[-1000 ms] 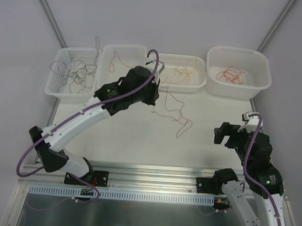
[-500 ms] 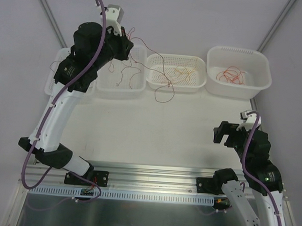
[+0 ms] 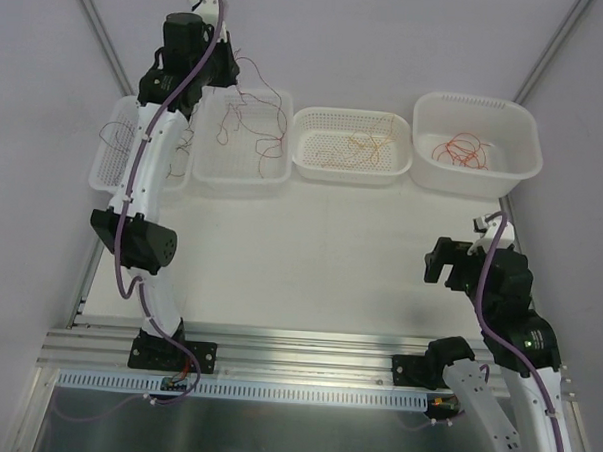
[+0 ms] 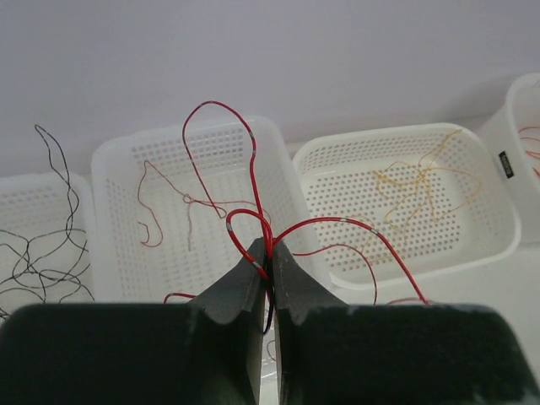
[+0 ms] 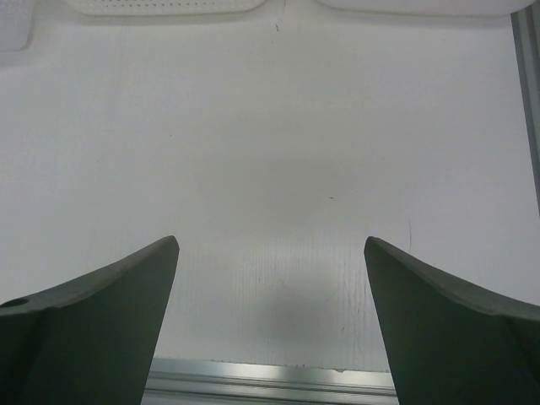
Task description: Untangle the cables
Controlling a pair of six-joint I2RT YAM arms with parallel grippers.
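Observation:
My left gripper [image 4: 270, 246] is shut on a thin red cable [image 4: 346, 221], whose loops rise from the fingertips. In the top view this gripper [image 3: 226, 71] is high at the back left, and the red cable [image 3: 277, 97] hangs from it over the second basket [image 3: 206, 172]. A thinner dark red cable [image 4: 187, 201] lies inside that basket. Dark grey cables [image 3: 110, 133] fill the far-left basket, orange-yellow ones [image 3: 365, 144] the third, bright red ones [image 3: 460, 150] the fourth. My right gripper [image 5: 272, 245] is open over bare table, nothing between its fingers.
Four white perforated baskets stand in a row along the back; the far-right one [image 3: 525, 161] is deeper. A metal rail [image 3: 306, 346] runs along the near edge by the arm bases. Slanted frame posts stand at both back corners.
My left arm has swung from the table's middle up to the back left, lifting the red cable off the table and over the second basket. The right arm has barely moved.

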